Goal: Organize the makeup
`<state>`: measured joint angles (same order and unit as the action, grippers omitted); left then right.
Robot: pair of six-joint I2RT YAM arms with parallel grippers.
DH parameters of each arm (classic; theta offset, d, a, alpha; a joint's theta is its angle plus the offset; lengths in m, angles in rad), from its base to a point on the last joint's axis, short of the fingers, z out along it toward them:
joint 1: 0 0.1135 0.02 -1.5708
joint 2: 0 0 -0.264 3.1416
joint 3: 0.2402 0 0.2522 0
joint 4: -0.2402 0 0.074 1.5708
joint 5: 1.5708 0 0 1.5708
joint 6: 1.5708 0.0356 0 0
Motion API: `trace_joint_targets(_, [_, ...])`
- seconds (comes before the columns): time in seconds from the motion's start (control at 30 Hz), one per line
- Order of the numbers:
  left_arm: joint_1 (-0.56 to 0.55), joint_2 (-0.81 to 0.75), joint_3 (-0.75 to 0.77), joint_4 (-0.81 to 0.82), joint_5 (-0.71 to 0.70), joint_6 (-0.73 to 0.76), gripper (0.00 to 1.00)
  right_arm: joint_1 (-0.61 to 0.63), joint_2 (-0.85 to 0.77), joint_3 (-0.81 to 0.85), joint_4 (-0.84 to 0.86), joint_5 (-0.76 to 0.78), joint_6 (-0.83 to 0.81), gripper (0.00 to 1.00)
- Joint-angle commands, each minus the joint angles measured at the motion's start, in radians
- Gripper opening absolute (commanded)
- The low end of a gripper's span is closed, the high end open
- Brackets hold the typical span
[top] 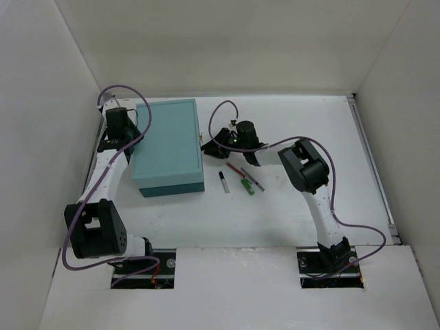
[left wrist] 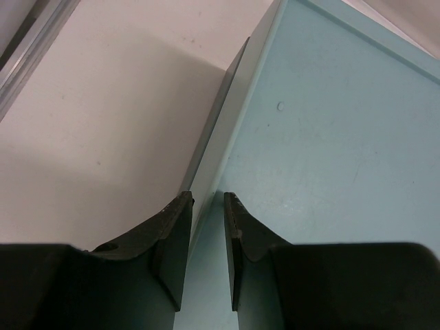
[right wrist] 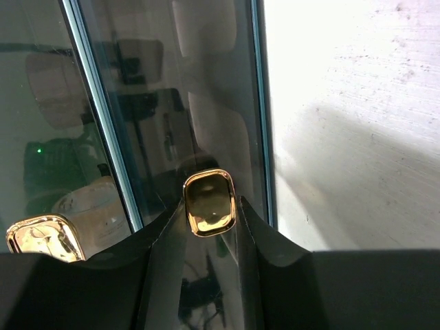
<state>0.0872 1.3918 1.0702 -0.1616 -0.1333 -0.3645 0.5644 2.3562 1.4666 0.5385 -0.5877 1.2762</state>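
The makeup lies on the white table right of the teal box (top: 168, 146): a red pencil (top: 236, 167), a grey pencil (top: 253, 179), a short black stick (top: 223, 181) and a green tube (top: 247, 185). My left gripper (top: 134, 134) is at the box's left edge. In the left wrist view its narrow jaws (left wrist: 208, 201) straddle the lid's edge (left wrist: 206, 165), not closed on it. My right gripper (top: 207, 146) is at the box's right side. In the right wrist view a gold clasp (right wrist: 210, 203) sits pinched between its fingertips (right wrist: 210, 210). Other makeup is out of view.
White walls enclose the table on the left, back and right. Purple cables loop over both arms. The right arm's elbow (top: 306, 168) hangs just right of the loose makeup. A second gold clasp (right wrist: 38, 237) shows on the box's glossy dark side.
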Motion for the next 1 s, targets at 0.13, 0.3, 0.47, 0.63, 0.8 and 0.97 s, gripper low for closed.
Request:
trace_joint_targets(0.13, [0.016,0.016,-0.033,-0.151,-0.015,0.025,0.22,0.007,-0.044,-0.051,0.081,0.046,0.025,0.13])
trace_joint_targets(0.3, [0.018,0.021,-0.033,-0.150,-0.015,0.025,0.22,-0.076,-0.115,-0.143,0.075,0.071,-0.021,0.13])
trace_joint_targets(0.47, [0.019,0.036,-0.027,-0.150,-0.015,0.029,0.22,-0.146,-0.184,-0.221,0.032,0.068,-0.084,0.13])
trace_joint_targets(0.63, [0.021,0.067,-0.013,-0.144,-0.015,0.038,0.20,-0.174,-0.215,-0.268,-0.005,0.071,-0.129,0.13])
trace_joint_targets(0.8, [0.018,0.110,0.017,-0.128,-0.006,0.058,0.19,-0.200,-0.245,-0.304,-0.009,0.078,-0.146,0.13])
trace_joint_targets(0.97, [0.003,0.159,0.056,-0.113,-0.005,0.088,0.18,-0.225,-0.288,-0.357,-0.018,0.100,-0.173,0.13])
